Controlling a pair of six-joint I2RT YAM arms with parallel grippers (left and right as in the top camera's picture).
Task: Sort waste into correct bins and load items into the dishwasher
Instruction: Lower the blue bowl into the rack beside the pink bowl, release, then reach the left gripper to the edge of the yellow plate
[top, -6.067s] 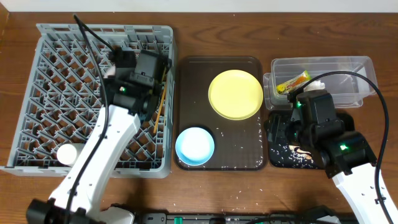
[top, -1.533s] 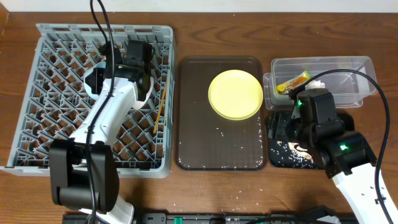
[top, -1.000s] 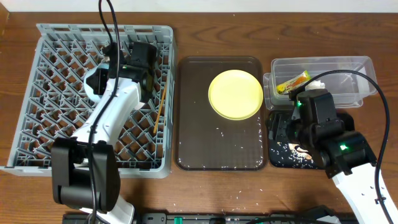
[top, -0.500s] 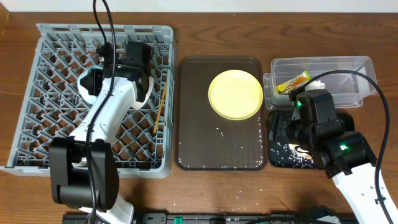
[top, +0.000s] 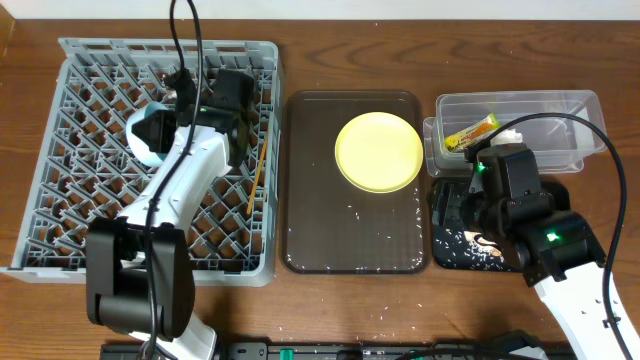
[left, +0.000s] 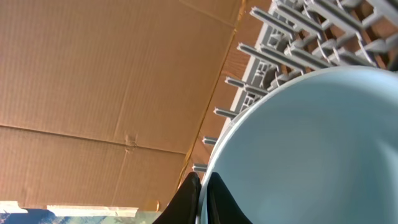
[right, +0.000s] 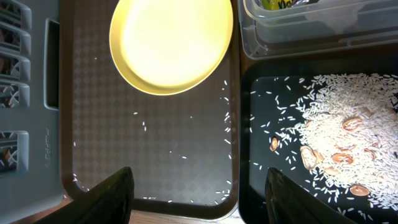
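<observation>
The left gripper (left: 200, 190) is clamped on the rim of a light blue bowl (top: 150, 135), holding it tipped on its side over the far middle part of the grey dish rack (top: 70, 220). From the wrist camera the bowl's pale inside fills the lower right of the view, with the rack's upright pegs behind it; whether the bowl touches the pegs cannot be told. A chopstick (top: 257, 180) lies along the rack's right side, beside the arm.

On the brown tray (top: 310, 240) in the middle of the wooden table (top: 320, 305), a round yellow plate (top: 378, 151) sits toward the far right corner, with stray grains (right: 144, 126) scattered on the tray surface near it.

The right gripper (right: 199, 177) hangs with its jaws spread wide and nothing between them, above the seam where the brown tray meets the black tray (right: 261, 186). That black tray carries a heap of rice (right: 329, 118) mixed with brownish scraps. Just beyond it stands a clear tub (top: 560, 110), and a yellow-green snack wrapper (top: 471, 133) lies inside at its left end
</observation>
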